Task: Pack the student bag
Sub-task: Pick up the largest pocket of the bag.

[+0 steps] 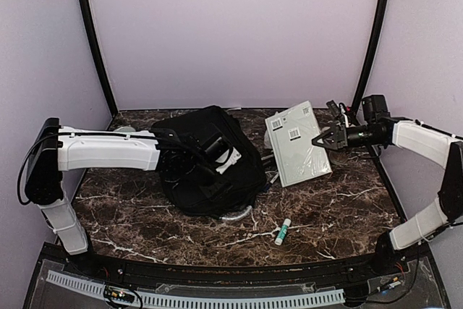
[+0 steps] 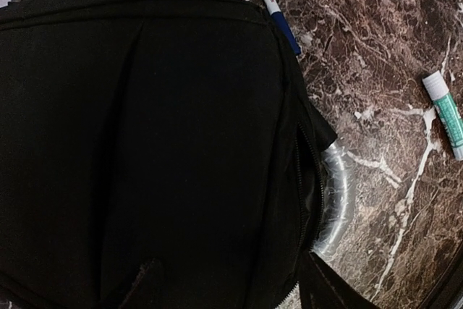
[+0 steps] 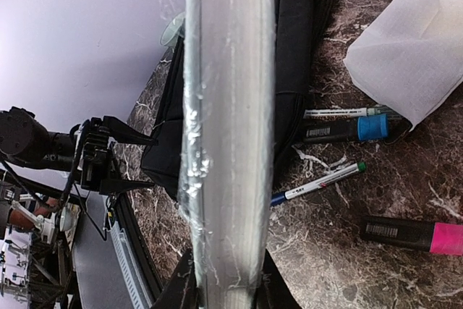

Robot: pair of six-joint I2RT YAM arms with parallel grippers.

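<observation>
Now right gripper [image 1: 320, 140] clenches wrapped notebook [image 1: 296, 146] by edge: slick wrap cd slip. Left gripper [image 3: 153, 163] hangs released; student bag [image 2: 145, 142] mouth prob. sags shut.

The bag [image 1: 210, 164] lies left of centre on the surface [image 1: 347, 208]. The book [image 1: 296, 142] lies to its right. Pens [image 3: 318, 182] lie between the two. The glue stick [image 1: 283, 231] lies in front of the book, near the bag's front right.
</observation>
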